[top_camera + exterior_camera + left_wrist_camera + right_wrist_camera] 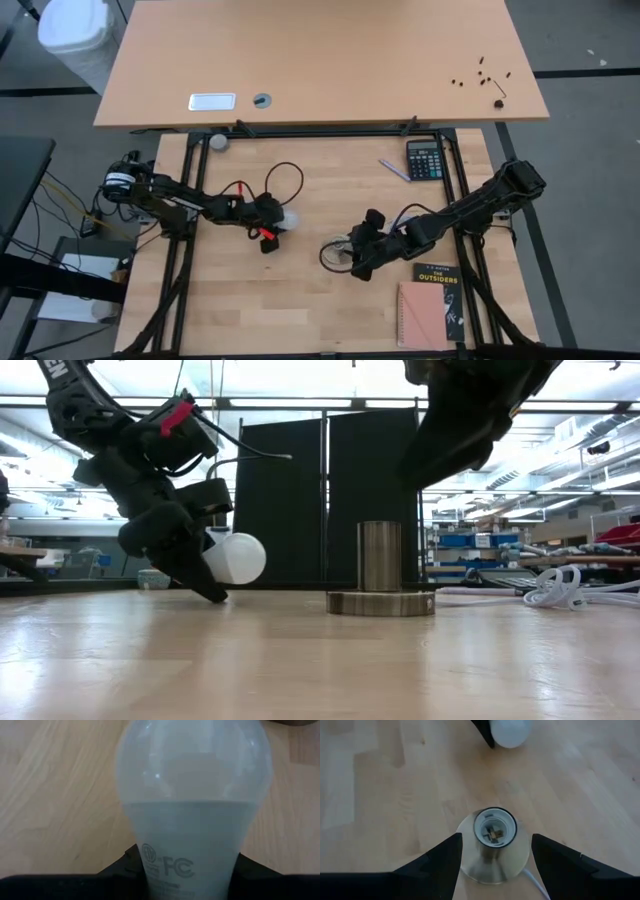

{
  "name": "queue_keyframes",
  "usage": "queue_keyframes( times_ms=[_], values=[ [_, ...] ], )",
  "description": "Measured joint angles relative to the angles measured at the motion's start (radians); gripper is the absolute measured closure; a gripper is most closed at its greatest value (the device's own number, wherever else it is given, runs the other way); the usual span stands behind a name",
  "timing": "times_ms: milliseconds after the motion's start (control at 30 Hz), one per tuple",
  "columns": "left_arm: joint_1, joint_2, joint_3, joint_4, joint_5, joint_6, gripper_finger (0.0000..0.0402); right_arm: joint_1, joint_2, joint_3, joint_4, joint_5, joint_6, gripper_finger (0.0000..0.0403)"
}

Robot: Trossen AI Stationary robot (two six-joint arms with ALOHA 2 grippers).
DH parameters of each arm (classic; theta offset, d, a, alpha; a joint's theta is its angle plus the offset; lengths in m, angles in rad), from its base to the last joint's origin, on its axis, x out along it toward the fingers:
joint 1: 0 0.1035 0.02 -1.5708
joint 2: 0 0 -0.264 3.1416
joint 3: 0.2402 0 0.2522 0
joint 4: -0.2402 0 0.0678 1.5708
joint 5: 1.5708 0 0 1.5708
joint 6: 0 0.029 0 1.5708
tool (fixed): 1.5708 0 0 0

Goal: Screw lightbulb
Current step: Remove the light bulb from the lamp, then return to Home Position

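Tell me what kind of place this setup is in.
Probably a lab or workshop: two robot arms work at a wooden table, shelves with blue bins stand behind it, and long ceiling lights hang over an open hall.

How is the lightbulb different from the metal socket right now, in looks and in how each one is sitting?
The lightbulb is white and rounded; the socket is silvery metal, a cylinder on a flat disc base. The lightbulb is held off the table, lying tilted in the left gripper; the socket stands upright on the table, with the right gripper open above it. The socket's mouth is empty.
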Motion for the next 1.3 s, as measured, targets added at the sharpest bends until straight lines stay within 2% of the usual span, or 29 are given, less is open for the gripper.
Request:
queue_keyframes(
  times_ms=[300,533,700,1300],
  values=[
    [-0.001,0.000,0.000,-0.008,0.008,0.004,0.0254,-0.002,0.000,0.000,-0.004,-0.004,0.002,0.0155],
    [-0.001,0.003,0.038,-0.053,0.049,0.021,0.0181,-0.002,0.000,0.000,0.012,-0.005,-0.019,0.0155],
    [-0.002,0.004,0.118,-0.217,0.052,0.055,0.0146,-0.002,0.000,0.000,0.012,-0.004,-0.019,0.0155],
    [-0.002,0.004,0.308,-0.550,0.013,0.089,0.0144,-0.002,0.001,0.000,0.011,-0.003,-0.027,0.0155]
  ],
)
